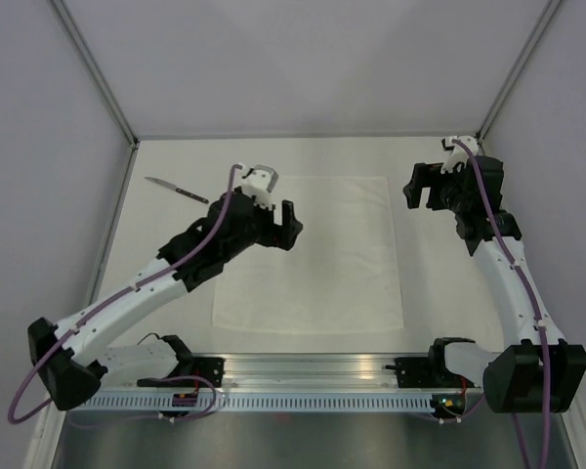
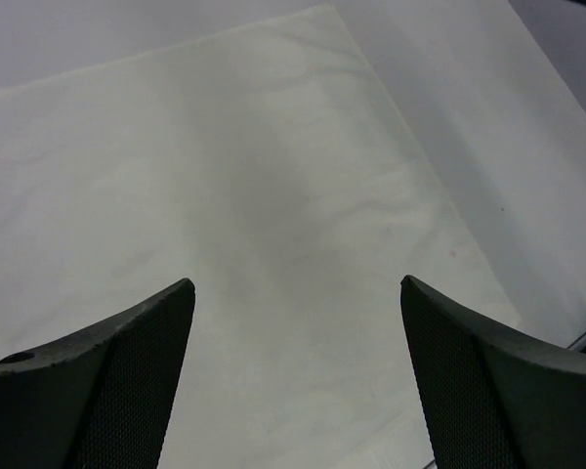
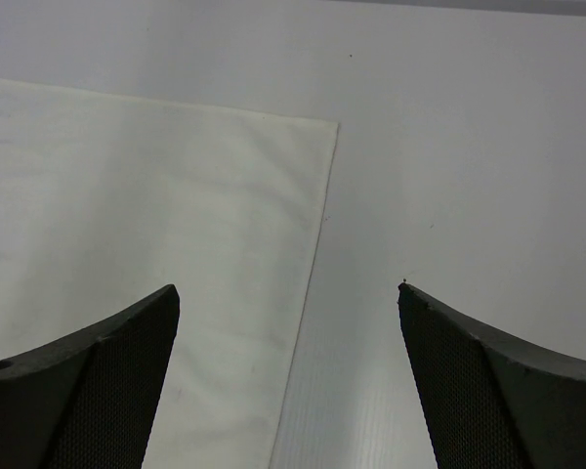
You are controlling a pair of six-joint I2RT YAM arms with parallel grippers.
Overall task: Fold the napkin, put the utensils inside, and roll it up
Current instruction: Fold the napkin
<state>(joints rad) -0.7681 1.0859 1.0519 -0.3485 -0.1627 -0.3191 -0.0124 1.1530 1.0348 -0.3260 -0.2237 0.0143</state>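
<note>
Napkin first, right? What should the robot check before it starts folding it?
1. Napkin lying flat, unfolded: ok.
2. Utensil off the napkin, at the far left: ok.
3. More utensils ready: cannot tell; only one shows.
4. Left gripper jaws open, over the napkin: ok.
5. Right gripper jaws open, over the napkin's right edge near its far corner: ok.

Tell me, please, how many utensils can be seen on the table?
1. A single utensil lies on the table, left of the napkin and its far left corner, apart from it. Others may be hidden under the left arm.
</note>
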